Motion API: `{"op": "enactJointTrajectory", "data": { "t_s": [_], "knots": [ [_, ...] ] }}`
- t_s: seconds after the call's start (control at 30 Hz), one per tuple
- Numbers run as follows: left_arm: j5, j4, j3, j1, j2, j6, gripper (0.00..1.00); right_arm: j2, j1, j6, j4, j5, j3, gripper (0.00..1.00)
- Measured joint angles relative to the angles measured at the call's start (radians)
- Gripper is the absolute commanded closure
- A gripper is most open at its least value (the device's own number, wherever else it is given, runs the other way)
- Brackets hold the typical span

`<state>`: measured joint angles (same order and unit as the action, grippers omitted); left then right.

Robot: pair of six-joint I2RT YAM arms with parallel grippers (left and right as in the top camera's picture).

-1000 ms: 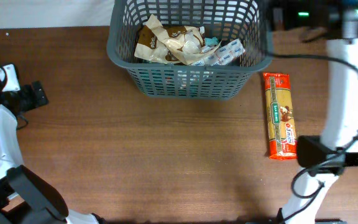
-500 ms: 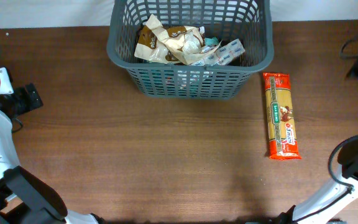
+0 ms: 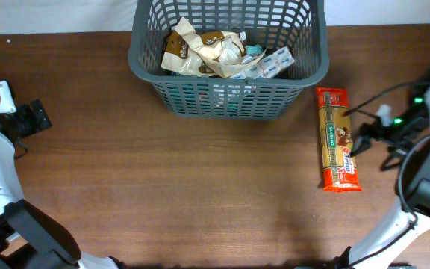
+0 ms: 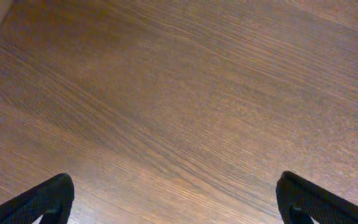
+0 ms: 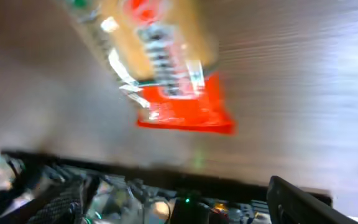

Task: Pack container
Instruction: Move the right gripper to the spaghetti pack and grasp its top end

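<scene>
Soft, even light covers the table (image 3: pixel 200 194) overhead, shadows faint; the right wrist view is badly motion-blurred (the orange packet (image 5: pixel 185 112) smears), the left wrist view sharp.

Print on orange packet (image 3: pixel 338 140) too small to read, crumpled wrappers (image 3: pixel 215 54) likewise illegible

A brown wood-grain table (image 3: pixel 200 194) borders a white strip (image 3: pixel 51 15) at its far edge.
</scene>
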<state>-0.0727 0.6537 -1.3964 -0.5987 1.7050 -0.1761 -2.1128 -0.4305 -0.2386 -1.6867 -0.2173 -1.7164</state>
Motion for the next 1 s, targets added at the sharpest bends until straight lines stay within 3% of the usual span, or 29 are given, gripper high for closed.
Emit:
{"op": "enactJointTrajectory", "data": {
  "t_s": [0.13, 0.33, 0.6, 0.83, 1.0],
  "knots": [
    [0.0, -0.009, 0.0, 0.0, 0.0, 0.0, 0.01, 0.006, 0.135, -0.049, 0.046, -0.008, 0.01, 0.02],
    [0.0, -0.013, 0.0, 0.0, 0.0, 0.0, 0.01, 0.027, 0.281, -0.081, 0.169, 0.093, 0.01, 0.0],
    [-0.003, -0.02, 0.0, 0.0, 0.0, 0.0, 0.01, 0.028, 0.296, -0.069, 0.417, 0.234, 0.01, 0.01],
    [-0.003, -0.021, 0.0, 0.0, 0.0, 0.0, 0.01, 0.03, 0.3, -0.05, 0.546, 0.24, 0.026, 0.01],
    [-0.003, -0.023, 0.0, 0.0, 0.0, 0.0, 0.01, 0.039, 0.304, -0.048, 0.624, 0.217, 0.165, 0.01]
  ]
}}
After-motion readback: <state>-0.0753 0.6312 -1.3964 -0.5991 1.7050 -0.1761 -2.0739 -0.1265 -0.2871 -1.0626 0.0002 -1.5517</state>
